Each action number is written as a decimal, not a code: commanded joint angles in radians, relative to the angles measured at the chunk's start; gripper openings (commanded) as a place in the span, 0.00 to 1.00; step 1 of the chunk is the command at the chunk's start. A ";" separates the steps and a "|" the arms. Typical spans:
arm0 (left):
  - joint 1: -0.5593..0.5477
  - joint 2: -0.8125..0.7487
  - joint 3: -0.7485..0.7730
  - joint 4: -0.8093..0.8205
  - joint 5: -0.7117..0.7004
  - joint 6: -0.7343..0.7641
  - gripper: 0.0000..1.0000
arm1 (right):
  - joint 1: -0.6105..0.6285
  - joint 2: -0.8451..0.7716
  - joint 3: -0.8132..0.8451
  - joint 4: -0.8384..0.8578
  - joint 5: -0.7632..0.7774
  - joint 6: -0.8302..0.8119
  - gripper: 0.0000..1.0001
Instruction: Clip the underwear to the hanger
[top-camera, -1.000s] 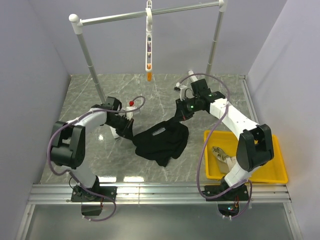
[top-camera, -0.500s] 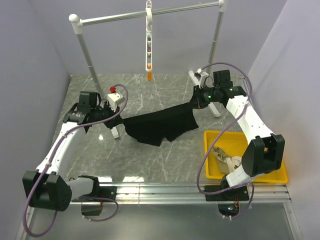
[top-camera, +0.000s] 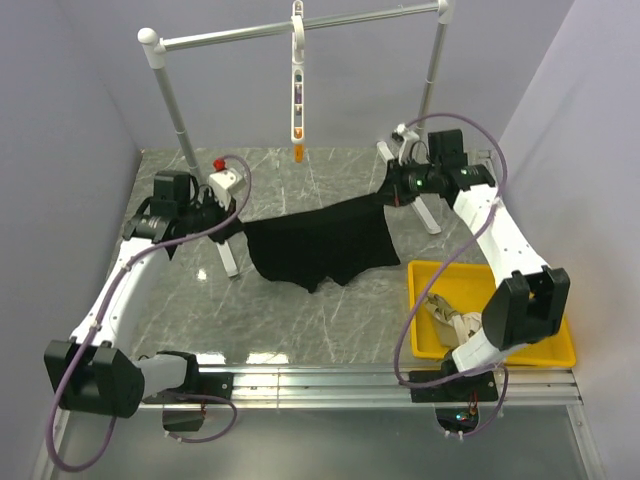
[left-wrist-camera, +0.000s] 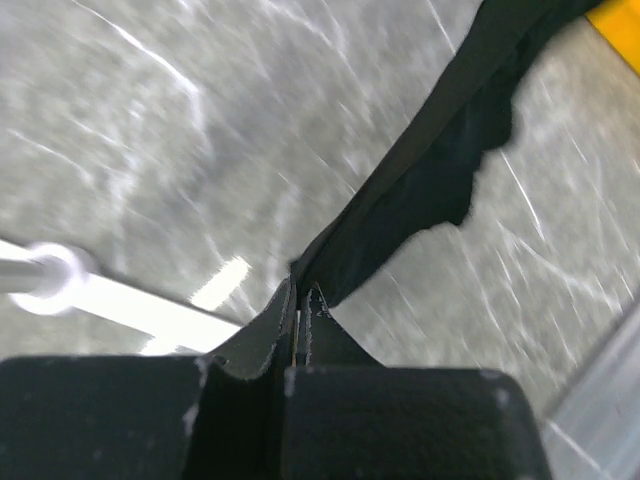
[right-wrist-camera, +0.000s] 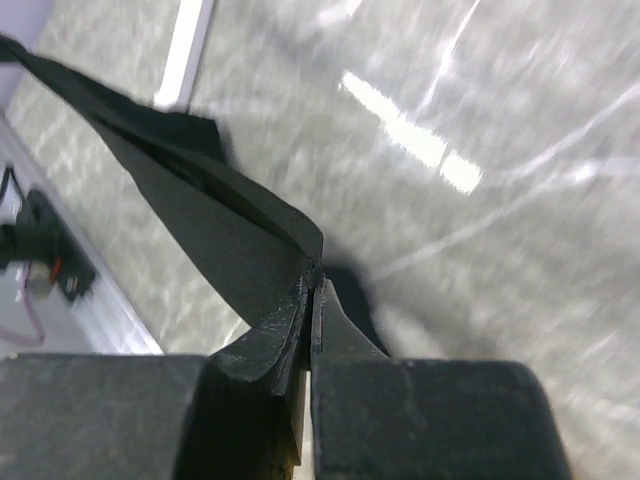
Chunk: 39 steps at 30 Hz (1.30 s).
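The black underwear (top-camera: 320, 242) hangs stretched in the air between both grippers, above the marble floor. My left gripper (top-camera: 243, 224) is shut on its left corner; in the left wrist view the cloth (left-wrist-camera: 420, 180) runs up and away from the closed fingertips (left-wrist-camera: 303, 290). My right gripper (top-camera: 385, 196) is shut on its right corner; in the right wrist view the cloth (right-wrist-camera: 200, 230) leaves the closed tips (right-wrist-camera: 313, 285) to the upper left. The white hanger (top-camera: 297, 85) hangs from the rail by its hook, an orange clip (top-camera: 298, 152) at its lower end, behind the underwear.
The white rail frame (top-camera: 300, 25) stands at the back on two slanted posts with white feet (top-camera: 229, 258). A yellow tray (top-camera: 555, 345) at the right front holds a beige garment (top-camera: 447, 311). Purple walls close in left, right and behind.
Both grippers lifted the underwear off the floor and pulled apart, spreading it from a crumpled heap into a taut sheet; in the last half second it rose slightly toward the hanger.
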 joint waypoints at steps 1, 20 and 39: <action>0.014 0.047 0.127 0.130 -0.055 -0.061 0.00 | -0.006 0.063 0.175 0.059 0.026 0.034 0.00; -0.035 -0.266 -0.297 -0.378 0.027 0.759 0.60 | 0.165 -0.041 -0.226 -0.318 0.060 -0.514 0.62; -0.079 0.071 -0.187 -0.008 -0.133 0.235 0.60 | 0.263 0.081 -0.204 -0.093 0.420 -0.072 0.38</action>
